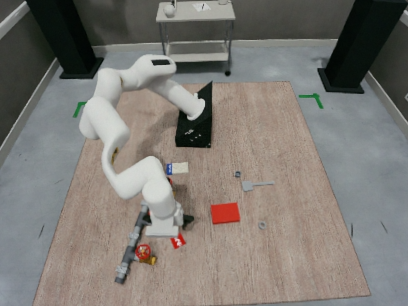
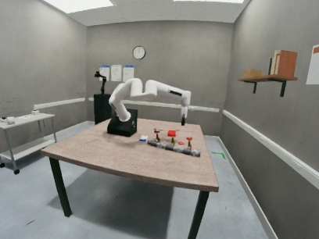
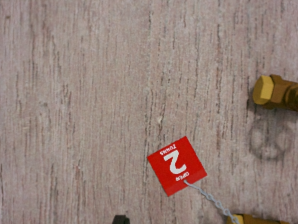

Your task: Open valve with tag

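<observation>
A grey pipe lies on the wooden table at the front left and carries three valves with red handwheels. In the top view only the nearest handwheel shows; my arm hides the others. A red tag marked "2" and "open turns" lies flat on the table. Its thin chain runs to a brass valve body at the bottom edge of the wrist view. Another brass valve end shows at the right edge. My gripper hangs open and empty above the tag, apart from the valves.
A red block, a grey key-shaped tool, two small grey nuts and a white and blue card lie on the table. The black robot base stands at the back. A cart stands beyond the table.
</observation>
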Available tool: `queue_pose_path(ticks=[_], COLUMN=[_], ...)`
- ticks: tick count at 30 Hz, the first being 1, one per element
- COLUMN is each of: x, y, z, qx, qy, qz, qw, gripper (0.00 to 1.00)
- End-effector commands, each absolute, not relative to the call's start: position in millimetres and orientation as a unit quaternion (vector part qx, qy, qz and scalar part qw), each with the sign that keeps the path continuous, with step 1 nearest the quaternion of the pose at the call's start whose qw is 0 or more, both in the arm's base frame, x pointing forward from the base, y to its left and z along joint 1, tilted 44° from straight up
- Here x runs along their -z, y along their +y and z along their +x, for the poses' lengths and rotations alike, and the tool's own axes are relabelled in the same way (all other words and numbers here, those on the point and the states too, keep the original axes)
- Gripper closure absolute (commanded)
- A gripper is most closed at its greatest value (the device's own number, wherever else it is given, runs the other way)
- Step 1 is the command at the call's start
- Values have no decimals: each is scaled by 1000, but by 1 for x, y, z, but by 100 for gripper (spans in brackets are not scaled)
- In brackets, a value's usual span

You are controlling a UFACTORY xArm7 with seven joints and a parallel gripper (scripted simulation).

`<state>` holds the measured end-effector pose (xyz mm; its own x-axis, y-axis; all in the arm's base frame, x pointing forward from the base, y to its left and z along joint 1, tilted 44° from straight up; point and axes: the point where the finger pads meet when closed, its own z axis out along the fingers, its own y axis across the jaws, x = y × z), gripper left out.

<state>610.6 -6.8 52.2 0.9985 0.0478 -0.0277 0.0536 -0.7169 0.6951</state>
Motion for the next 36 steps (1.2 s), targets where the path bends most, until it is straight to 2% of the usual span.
queue_pose_path(ticks=[1,20,36], x=[-58,-85,-88], y=[-14,-82,-92], z=[604,541,533], qx=[-37,-187,-303], qy=[-45,-387,-565], qz=[928,846,727], qw=[368,315,246], gripper=[0,0,0])
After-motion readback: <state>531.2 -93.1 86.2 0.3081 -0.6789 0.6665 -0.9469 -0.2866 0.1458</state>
